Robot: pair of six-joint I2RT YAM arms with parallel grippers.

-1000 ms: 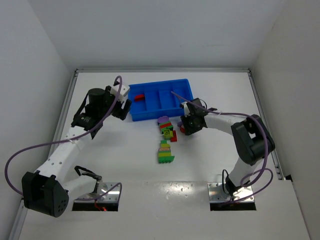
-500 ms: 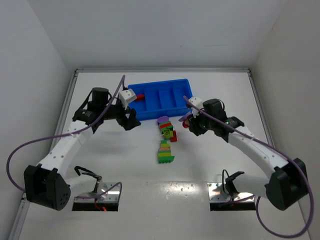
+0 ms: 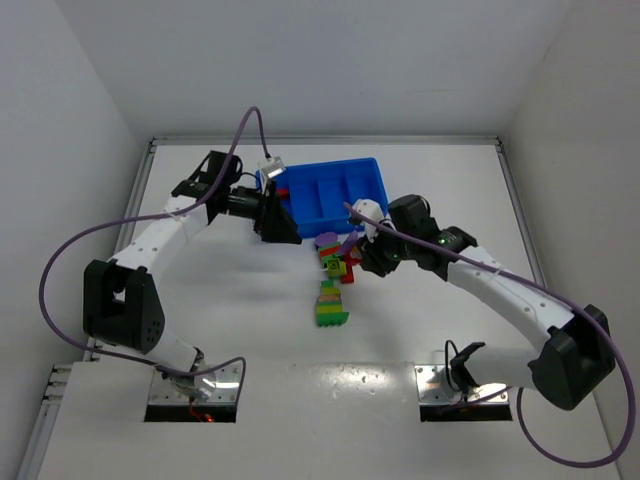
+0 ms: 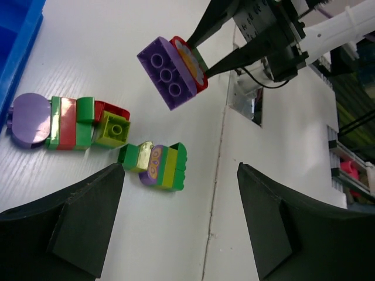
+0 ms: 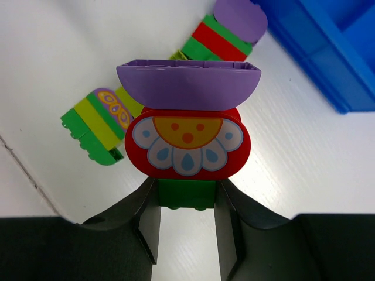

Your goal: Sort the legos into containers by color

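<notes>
My right gripper is shut on the green bottom brick of a small stack: green, a red flower-face brick, and a purple brick on top. It holds the stack above the table; the stack also shows in the left wrist view. In the top view the right gripper is just right of the loose legos. A mixed stack and a green, yellow-green and purple stack lie on the table. My left gripper is open and empty by the front left of the blue tray.
A red brick lies in the tray's leftmost compartment. The tray's corner shows in the right wrist view and its edge in the left wrist view. White walls enclose the table on three sides.
My left gripper has swung right to the tray's front left corner. My right gripper has risen, just right of the loose legos, with the stack still in it.
</notes>
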